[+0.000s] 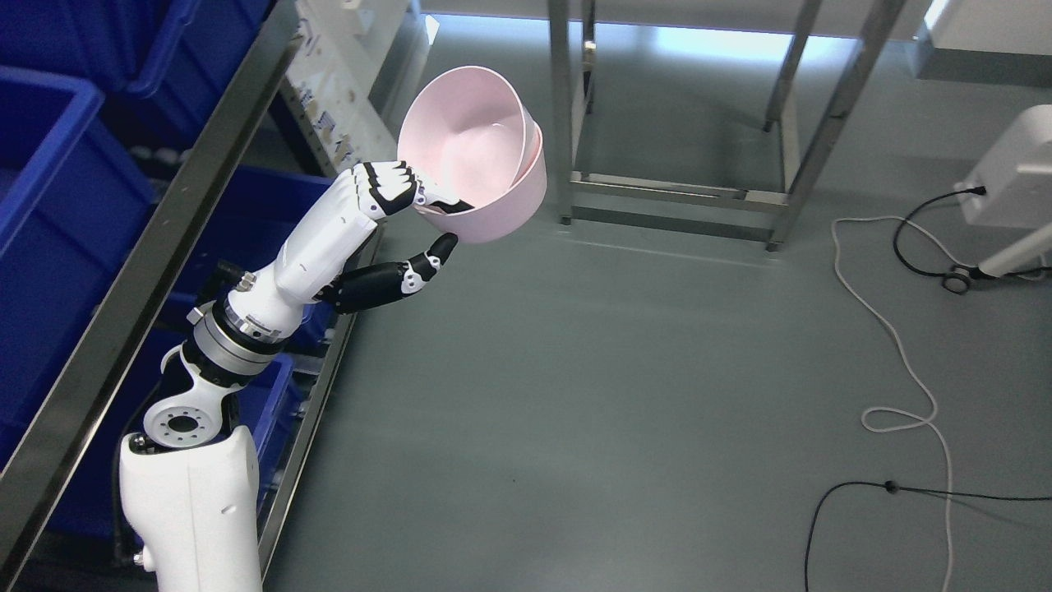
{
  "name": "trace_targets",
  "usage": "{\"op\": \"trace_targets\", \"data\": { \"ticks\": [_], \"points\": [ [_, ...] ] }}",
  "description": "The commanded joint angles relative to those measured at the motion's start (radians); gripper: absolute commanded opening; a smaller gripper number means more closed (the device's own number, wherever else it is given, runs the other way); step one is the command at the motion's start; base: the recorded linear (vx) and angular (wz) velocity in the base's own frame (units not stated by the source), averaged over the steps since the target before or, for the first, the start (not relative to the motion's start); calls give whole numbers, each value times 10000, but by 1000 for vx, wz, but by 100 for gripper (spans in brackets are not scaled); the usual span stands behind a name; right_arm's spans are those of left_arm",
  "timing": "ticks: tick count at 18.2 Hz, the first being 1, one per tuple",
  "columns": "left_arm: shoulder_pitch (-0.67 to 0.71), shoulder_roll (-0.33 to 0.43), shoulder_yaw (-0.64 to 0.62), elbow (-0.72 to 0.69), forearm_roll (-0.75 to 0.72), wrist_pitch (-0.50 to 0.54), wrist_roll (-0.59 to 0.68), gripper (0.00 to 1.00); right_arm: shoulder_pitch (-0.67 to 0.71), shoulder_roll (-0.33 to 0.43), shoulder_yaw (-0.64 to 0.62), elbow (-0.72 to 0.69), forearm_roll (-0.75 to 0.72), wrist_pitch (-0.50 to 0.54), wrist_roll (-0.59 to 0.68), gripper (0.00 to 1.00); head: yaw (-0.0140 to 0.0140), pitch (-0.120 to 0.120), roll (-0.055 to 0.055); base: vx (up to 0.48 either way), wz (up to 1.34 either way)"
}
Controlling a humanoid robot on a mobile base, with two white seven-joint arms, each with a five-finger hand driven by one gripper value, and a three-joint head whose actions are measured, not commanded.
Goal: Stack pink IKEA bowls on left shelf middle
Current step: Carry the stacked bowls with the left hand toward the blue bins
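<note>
Grey floor (575, 395), white cable (892, 329) looping across it at right, black cable (904, 491) lower right, steel frame legs (674, 197) standing at top, metal shelf rack (156, 247) along left edge carrying blue storage bins (57, 205)

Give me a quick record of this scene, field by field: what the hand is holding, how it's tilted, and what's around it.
holder: left hand, fingers curled over the rim
held: pink bowls, two nested, in the air
tilt: tipped, openings facing the camera
shelf: metal shelf at left, with blue bins
floor: grey, with white cable and black cable at right
behind: steel frame
right hand: out of view
</note>
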Motion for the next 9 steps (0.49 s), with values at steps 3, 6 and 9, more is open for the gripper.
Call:
{"op": "trace_targets", "data": {
  "ticks": [3,6,9],
  "points": [
    [-1399,81,-314,-130,2,6,3,4,-1,-175,-46,-175,-16,5,-3,100,0,0,0,-173,627],
    [-2198,51,-345,-130,2,6,19,4,-1,-175,-46,-175,-16,5,-3,100,0,0,0,-143,747],
    [-2919,51,-483,-130,-13,6,3,4,-1,-175,-46,-175,-16,5,-3,100,0,0,0,-133,873]
  ]
}}
